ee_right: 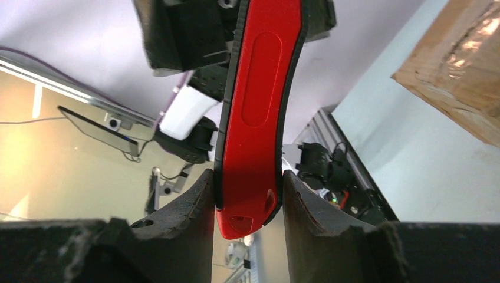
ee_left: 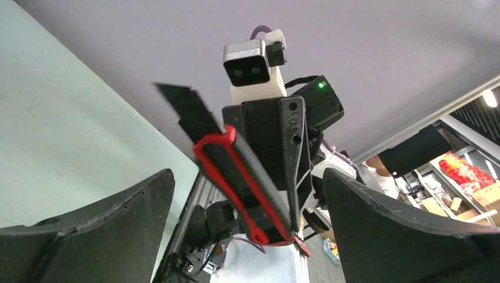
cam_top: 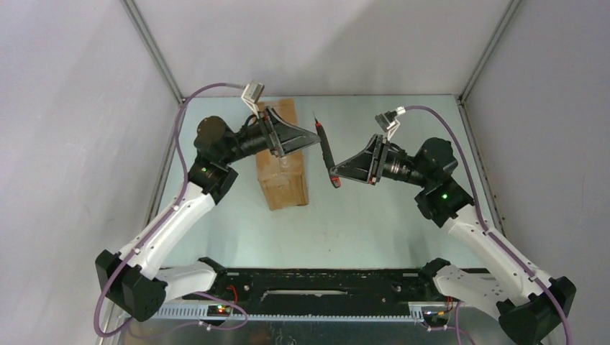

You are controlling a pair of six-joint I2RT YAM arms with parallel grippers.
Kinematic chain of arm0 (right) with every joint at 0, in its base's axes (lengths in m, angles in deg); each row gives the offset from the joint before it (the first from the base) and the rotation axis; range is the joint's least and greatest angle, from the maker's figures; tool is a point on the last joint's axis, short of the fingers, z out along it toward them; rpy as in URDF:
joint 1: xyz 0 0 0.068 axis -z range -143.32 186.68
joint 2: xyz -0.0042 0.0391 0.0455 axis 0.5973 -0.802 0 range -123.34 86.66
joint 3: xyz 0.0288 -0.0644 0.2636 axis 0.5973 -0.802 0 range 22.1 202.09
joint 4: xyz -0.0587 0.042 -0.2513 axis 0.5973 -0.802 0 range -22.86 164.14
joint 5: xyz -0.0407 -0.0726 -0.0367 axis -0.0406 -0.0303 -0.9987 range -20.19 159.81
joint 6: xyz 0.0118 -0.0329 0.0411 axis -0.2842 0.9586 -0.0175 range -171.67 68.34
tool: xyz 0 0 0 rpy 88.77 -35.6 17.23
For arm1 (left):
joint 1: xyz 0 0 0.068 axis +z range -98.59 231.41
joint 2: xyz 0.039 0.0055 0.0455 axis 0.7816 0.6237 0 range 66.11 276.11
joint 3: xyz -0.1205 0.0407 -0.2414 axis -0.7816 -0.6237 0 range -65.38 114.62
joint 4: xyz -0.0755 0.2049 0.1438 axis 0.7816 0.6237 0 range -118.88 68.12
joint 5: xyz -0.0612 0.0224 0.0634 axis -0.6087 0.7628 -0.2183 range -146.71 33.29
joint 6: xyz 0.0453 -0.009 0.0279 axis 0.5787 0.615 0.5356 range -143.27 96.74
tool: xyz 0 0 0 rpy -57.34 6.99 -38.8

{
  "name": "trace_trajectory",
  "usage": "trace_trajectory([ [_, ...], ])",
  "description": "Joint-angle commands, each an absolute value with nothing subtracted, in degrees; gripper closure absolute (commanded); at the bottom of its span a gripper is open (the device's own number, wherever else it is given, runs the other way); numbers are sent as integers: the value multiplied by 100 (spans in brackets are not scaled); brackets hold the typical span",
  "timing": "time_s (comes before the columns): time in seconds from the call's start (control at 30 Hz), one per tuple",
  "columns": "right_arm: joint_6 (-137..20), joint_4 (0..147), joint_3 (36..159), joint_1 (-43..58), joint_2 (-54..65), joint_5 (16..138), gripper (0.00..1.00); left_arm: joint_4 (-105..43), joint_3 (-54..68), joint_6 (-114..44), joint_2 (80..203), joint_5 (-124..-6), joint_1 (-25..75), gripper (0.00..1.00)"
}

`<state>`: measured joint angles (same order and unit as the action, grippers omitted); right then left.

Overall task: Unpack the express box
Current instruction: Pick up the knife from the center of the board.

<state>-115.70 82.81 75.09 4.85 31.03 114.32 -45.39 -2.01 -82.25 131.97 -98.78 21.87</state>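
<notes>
Pale counter (cam_top: pixel 374 223), brown express box (cam_top: pixel 284 183) lying on it, left fingers (ee_left: pixel 106 236) spread wide above the box, holding nothing; right fingers (ee_right: pixel 186 230) pinched on the end of the red knife (ee_right: pixel 256 100), its blade pushed out

Nothing legible from where I stand: the box (cam_top: pixel 284 185) shows plain cardboard, the knife (ee_right: pixel 253 106) a bare red handle, and the far-off packages (ee_left: pixel 466 168) are too blurred.
</notes>
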Motion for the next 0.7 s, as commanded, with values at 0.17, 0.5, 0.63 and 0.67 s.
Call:
trace_trajectory([
  [0.17, -12962, 10451, 7766, 67, 2641, 11551, 100, -7401, -644, -9749, 13358, -10503, 2311, 0],
  [0.5, -14646, 12864, 7766, -157, 1763, 11260, 100, -12007, -1073, -13103, 14277, -10058, 2355, 16],
  [0.63, -14788, 13047, 7764, -177, 1589, 11173, 100, -11864, -1101, -13084, 14025, -9926, 2363, 42],
  [0.67, -14809, 13098, 7764, -185, 1565, 11170, 100, -11835, -1132, -13084, 14001, -9885, 2371, 48],
])
